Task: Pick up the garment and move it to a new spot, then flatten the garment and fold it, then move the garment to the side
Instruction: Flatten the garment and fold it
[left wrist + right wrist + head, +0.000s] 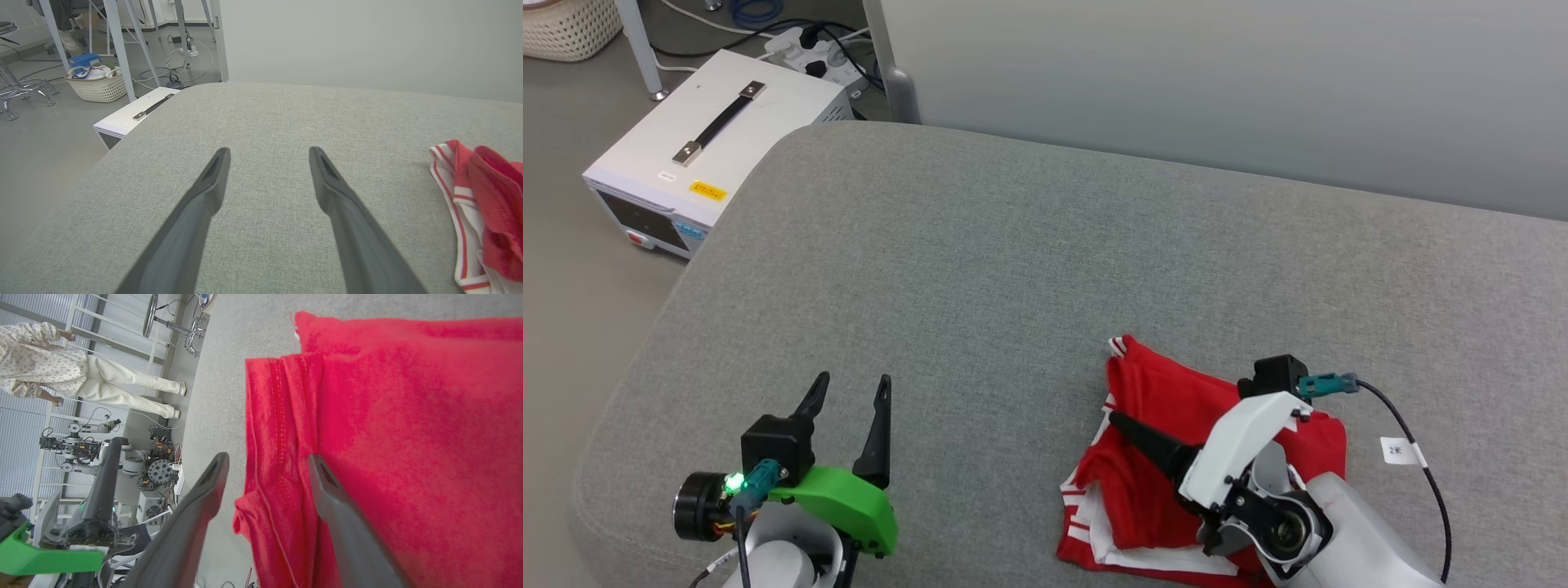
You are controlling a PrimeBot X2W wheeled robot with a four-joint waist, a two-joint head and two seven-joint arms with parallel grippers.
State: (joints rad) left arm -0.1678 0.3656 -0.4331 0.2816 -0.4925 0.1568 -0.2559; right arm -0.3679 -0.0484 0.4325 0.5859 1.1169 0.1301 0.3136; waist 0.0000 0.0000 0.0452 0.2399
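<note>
Here, the garment [1168,392], a red jersey with white-and-red striped trim, is lying folded in a slightly rumpled bundle on the grey fabric-covered worktop [1013,245], toward its near right part. White sleeve cloth is showing along the bundle's near left edge.

The right gripper [267,465] is reaching over the bundle from the near side. Its fingers [339,514] are standing spread apart and gripping nothing. In the right wrist view a ridge of red cloth is running up between them, though whether either finger is touching the cloth cannot be told.

The left gripper [854,380] is hovering over bare worktop well to the left of the garment. Its fingers [204,196] are also standing wide apart and are holding nothing.

A white box-shaped unit with a black handle [686,147] is sitting on the floor beyond the worktop's far left corner. A person [61,371] is standing in the background of the right wrist view.
</note>
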